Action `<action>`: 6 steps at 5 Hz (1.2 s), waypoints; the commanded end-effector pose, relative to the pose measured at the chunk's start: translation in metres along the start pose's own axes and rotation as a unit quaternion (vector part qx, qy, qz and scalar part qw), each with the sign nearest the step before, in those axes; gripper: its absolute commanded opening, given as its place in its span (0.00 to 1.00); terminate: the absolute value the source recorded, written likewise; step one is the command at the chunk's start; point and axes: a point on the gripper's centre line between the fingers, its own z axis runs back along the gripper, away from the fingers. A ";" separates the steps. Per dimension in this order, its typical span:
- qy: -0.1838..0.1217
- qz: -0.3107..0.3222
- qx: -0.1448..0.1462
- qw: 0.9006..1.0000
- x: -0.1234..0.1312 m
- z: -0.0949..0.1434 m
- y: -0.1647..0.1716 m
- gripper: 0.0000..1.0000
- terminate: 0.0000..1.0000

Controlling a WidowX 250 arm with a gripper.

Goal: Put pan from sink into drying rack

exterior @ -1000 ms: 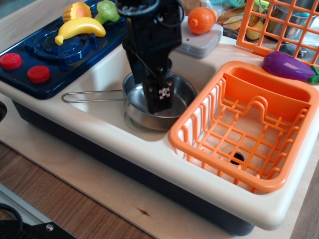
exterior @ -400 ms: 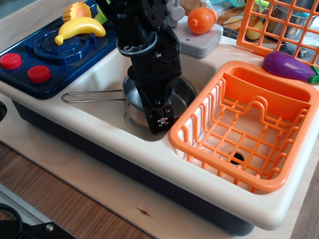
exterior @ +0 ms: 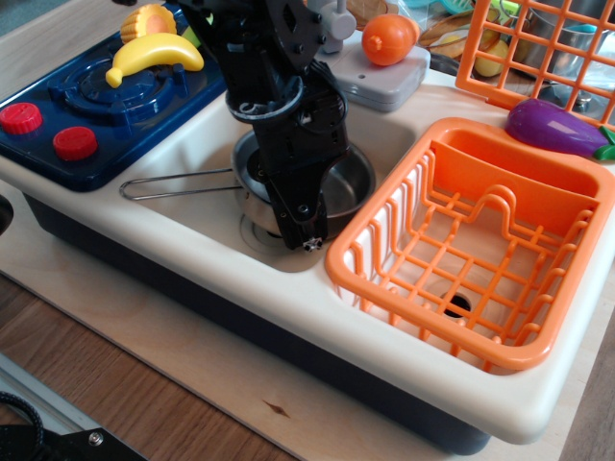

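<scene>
The claw (exterior: 306, 233) reaches down over the near rim of the pan (exterior: 338, 184), which sits in the sink (exterior: 197, 134) just left of the drying rack (exterior: 471, 235) with its wire handle pointing left — whether the fingers are clenched on that rim or merely straddling it, I cannot tell. To do this step well, I judge the grip must be firm on the wall before lifting straight up, clear of the rack's near edge. The black arm slants down from the top — leaning toward the camera.
</scene>
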 end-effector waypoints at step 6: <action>-0.009 0.063 0.028 0.998 0.113 0.082 -0.068 0.00 0.00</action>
